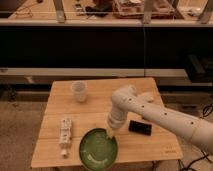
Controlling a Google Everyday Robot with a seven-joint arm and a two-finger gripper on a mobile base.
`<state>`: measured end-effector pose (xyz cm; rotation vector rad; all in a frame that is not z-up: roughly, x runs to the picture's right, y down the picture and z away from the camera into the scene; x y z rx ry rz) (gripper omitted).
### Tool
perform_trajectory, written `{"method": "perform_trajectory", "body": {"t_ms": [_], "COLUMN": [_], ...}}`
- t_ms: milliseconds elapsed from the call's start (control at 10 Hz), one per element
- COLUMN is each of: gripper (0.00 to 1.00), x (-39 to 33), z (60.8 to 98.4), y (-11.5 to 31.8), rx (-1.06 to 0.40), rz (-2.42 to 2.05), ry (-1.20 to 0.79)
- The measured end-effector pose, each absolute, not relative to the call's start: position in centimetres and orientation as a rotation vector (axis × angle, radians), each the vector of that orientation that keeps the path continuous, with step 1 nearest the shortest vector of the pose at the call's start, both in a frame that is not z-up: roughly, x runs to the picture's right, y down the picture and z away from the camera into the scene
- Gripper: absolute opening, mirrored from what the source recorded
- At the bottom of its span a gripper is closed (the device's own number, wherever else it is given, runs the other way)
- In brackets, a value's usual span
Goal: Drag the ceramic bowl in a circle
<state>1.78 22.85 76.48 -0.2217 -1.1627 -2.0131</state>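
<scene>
Place: robotics lab, likely.
Evidence: white robot arm (155,112) over a small pale wooden counter (100,100); gripper (109,133) low over the counter's front half.
Background: long dark shelf unit (100,47) topped with cluttered gear (135,7).

Green ceramic bowl (98,149), upright, tool (109,133) at rim

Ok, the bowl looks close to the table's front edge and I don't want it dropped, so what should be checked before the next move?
1. Gripper at the bowl's far right rim, shut: ok.
2. Rim truly pinched: cannot tell.
3. Bowl's room before the table's front edge: not ok, it sits right at it.
4. Black slab clear of bowl: ok.
5. White item left of bowl, apart: ok.
6. Cup at the back, well away: ok.
</scene>
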Motion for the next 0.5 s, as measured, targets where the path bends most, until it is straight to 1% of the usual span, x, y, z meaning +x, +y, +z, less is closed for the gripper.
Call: {"method": "perform_trajectory", "body": {"t_ms": [300,500], "gripper": [0.00,0.00], "x": [-3.0,-4.8], "z": [79.4,81.8], "y": [19.4,17.1], "rx": [-0.143,-0.115], "rz": [-2.031,-1.999], "ry": [-1.155,-1.134]}}
